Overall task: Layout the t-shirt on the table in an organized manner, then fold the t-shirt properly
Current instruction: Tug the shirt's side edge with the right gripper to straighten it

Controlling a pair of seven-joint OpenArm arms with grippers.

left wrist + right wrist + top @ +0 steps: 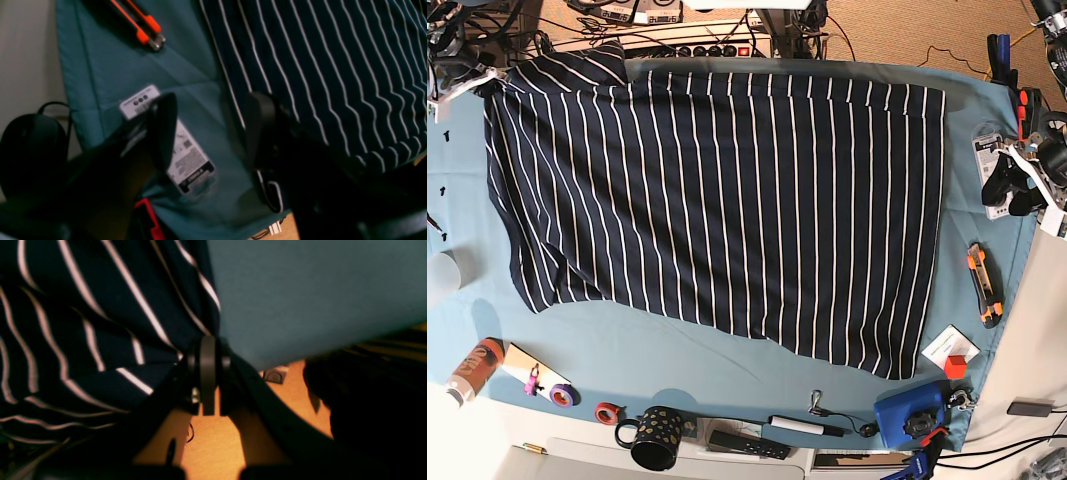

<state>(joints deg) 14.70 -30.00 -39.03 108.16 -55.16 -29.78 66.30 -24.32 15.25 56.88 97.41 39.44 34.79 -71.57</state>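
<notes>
The navy white-striped t-shirt (727, 200) lies spread across the teal table (727, 370), with its lower edge slanting. At the table's far left corner my right gripper (208, 350) is shut on a bunched corner of the t-shirt (100, 340), right at the table (300, 290) edge; in the base view that arm (462, 85) sits by the shirt's top left corner. My left gripper (211, 130) is open over the teal cloth (110, 66) just beside the t-shirt (333, 66) edge, holding nothing. In the base view it (1015, 185) stands at the right edge.
A white labelled card (190, 160) lies under the left gripper, and an orange utility knife (143, 23) lies beyond it. Another knife (984, 285), a white and red card (952, 352), a blue device (912, 415), a mug (655, 437), tape rolls (562, 395) and a bottle (472, 368) line the table's edges.
</notes>
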